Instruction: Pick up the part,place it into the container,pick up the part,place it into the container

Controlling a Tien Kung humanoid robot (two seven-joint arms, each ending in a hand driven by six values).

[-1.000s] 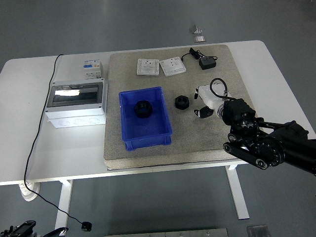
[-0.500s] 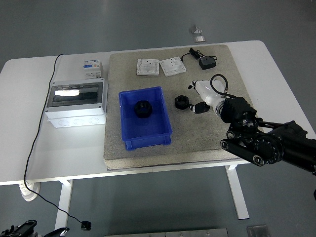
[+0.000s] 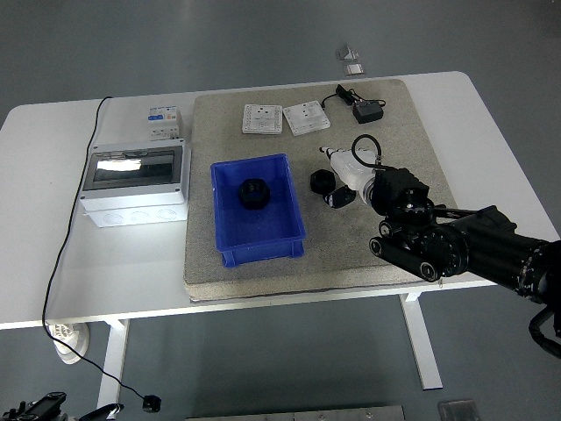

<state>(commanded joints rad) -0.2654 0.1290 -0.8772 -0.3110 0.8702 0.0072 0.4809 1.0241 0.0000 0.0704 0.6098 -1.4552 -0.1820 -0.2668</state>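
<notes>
right hand (image 3: 340, 178): moves left across the mat from a second ago | now just beside loose black part (image 3: 321, 181) | fingers spread

robot hand (image 3: 344, 175) perhaps touching part (image 3: 322, 182), arm cropped right

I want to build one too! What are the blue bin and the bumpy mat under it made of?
The blue bin looks like moulded plastic: even colour, smooth, slightly shiny walls. The mat looks like grey felt or foam: dull, speckled, with soft rounded corners.
</notes>
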